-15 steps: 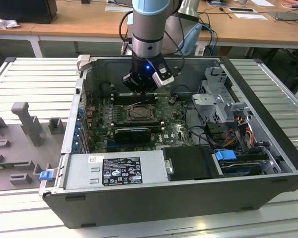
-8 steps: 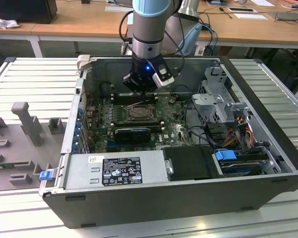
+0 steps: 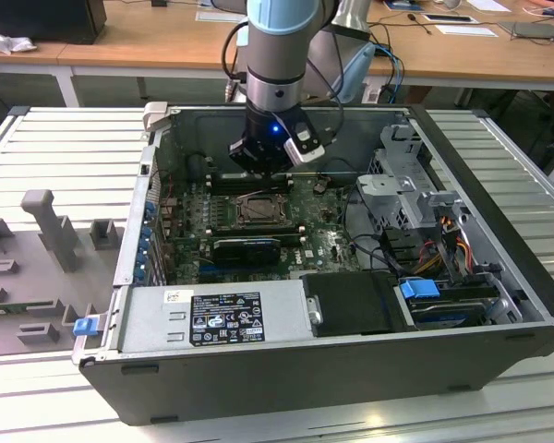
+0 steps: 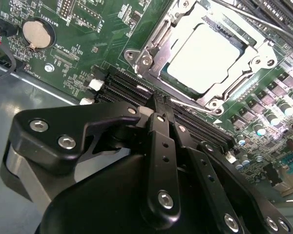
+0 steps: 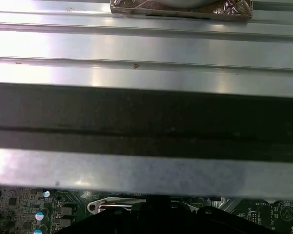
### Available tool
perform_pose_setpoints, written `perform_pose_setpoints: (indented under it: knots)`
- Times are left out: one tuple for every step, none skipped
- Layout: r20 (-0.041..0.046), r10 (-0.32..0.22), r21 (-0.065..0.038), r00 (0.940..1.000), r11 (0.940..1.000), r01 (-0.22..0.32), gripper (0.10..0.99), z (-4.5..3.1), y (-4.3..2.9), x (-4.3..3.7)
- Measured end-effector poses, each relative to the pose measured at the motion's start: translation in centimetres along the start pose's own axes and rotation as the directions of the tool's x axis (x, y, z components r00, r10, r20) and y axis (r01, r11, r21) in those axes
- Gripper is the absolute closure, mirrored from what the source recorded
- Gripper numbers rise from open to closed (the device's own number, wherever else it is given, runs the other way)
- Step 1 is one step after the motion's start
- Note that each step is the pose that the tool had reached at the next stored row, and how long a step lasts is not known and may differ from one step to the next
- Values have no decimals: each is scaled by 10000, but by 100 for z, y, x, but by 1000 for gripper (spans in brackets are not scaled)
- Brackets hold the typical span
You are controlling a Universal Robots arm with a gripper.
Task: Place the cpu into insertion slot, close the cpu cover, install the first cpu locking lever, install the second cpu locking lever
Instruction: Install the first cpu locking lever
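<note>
Cpu (image 4: 205,56) lies flat in the slot (image 4: 154,73), its pale metal top showing through the cut-out of the cover (image 4: 237,83), which looks lowered over it. In the exterior view the slot (image 3: 257,210) sits on the green board (image 3: 319,242) inside the open case (image 3: 499,277), just in front of the gripper (image 3: 263,164), which hangs over the black card slots behind it. In the second wrist view the gripper (image 4: 162,109) has its fingers (image 4: 158,146) drawn close together with nothing seen between them; the cpu lies just beyond their tips. One thin lever (image 4: 198,105) runs along the socket's near edge, roughly across the line of the fingers. A white-and-black label (image 3: 226,318) sits on the power supply; its print is too small to read.
</note>
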State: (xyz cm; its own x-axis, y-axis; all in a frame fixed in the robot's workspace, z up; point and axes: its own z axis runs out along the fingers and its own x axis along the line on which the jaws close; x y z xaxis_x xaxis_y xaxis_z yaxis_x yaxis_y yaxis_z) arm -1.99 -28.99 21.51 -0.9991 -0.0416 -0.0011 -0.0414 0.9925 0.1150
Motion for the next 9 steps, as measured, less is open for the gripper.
perform_pose_setpoints:
  knots:
    - [-1,-1,2,10000,10000,1,980,1,-1,-8]
    - [-1,0,1,10000,10000,0,980,2,-1,-11]
    - [0,-1,0,10000,10000,1,980,4,-1,-15]
    - [1,0,-1,10000,10000,0,980,6,-2,-18]
    - [0,0,0,10000,10000,0,980,11,-3,-29]
    - [0,0,0,10000,10000,0,980,13,-4,-38]
    - [0,-1,0,10000,10000,1,980,16,-4,-46]
    - [1,-1,-2,10000,10000,1,980,23,-5,-53]
    - [1,-1,-1,10000,10000,1,980,29,-6,-54]
